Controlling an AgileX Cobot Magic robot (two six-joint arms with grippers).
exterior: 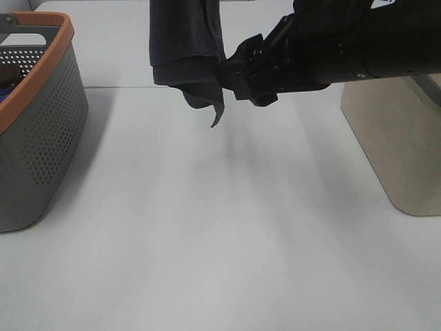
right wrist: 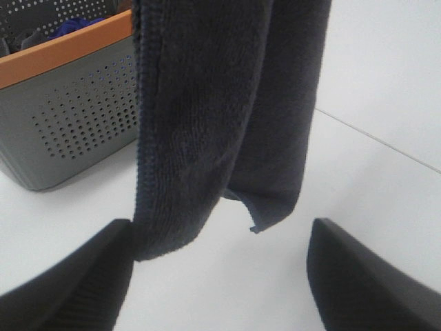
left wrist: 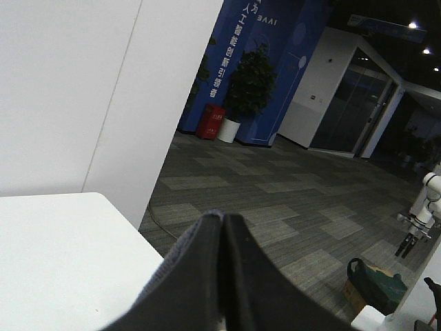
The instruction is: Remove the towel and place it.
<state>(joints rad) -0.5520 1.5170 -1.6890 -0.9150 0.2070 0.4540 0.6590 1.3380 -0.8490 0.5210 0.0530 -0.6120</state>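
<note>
The dark navy towel (exterior: 186, 48) hangs folded from above the top edge of the exterior high view, over the far middle of the white table (exterior: 207, 227). It also covers the upper middle of the right wrist view (right wrist: 207, 117). My right gripper (exterior: 234, 77) is open at the towel's lower right edge. In the right wrist view (right wrist: 220, 276) the towel's lower end hangs just ahead of the gap, and one finger (right wrist: 76, 276) touches its hem. My left gripper (left wrist: 222, 276) is shut, raised, pointing past the table's far edge. A strip of dark textured cloth (left wrist: 172, 272) shows along one finger.
A grey perforated basket (exterior: 41, 138) with an orange rim stands at the left edge, with something blue inside; it also shows in the right wrist view (right wrist: 69, 117). A beige rounded block (exterior: 393, 145) stands at the right, under my right arm.
</note>
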